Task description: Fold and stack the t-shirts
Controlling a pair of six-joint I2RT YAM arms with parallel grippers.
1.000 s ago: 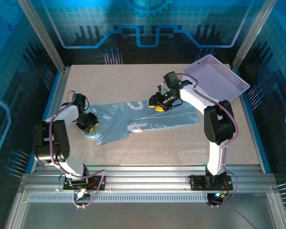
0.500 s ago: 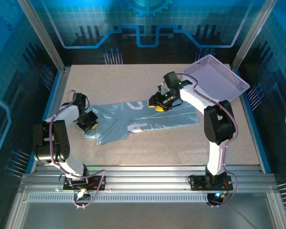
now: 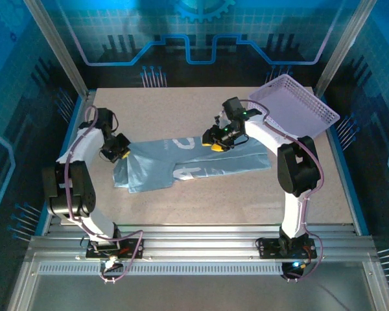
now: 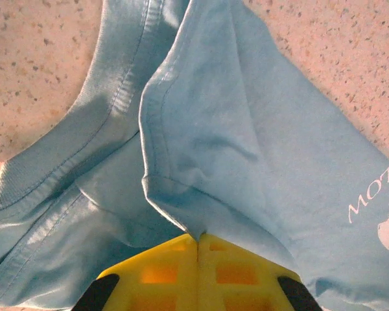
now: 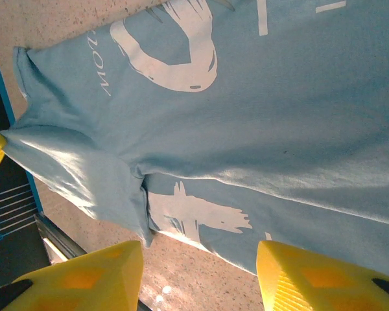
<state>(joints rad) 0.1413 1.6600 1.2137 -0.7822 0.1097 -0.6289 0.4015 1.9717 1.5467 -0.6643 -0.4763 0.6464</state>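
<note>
Moved: left tool [image 3: 115, 146] now farther back, t-shirt [image 3: 201, 161] edge dragged along.
Count: one t-shirt, mid-tabletop [image 3: 175, 107]; one basket [image 3: 298, 109].
Print: white, "MO…" legible.
Left tool: pinching t-shirt fold.
Right tool [image 3: 215, 138]: fingers apart.

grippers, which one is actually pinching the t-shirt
The left gripper: its yellow fingers are shut on a fold of the t-shirt. The right gripper is open over the fabric.

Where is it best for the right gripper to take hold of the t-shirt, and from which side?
Probably the t-shirt edge lying by the open right gripper, coming down from above. The cloth lies flat there, with bare table beside it for one finger. The left gripper pinches the left end.
</note>
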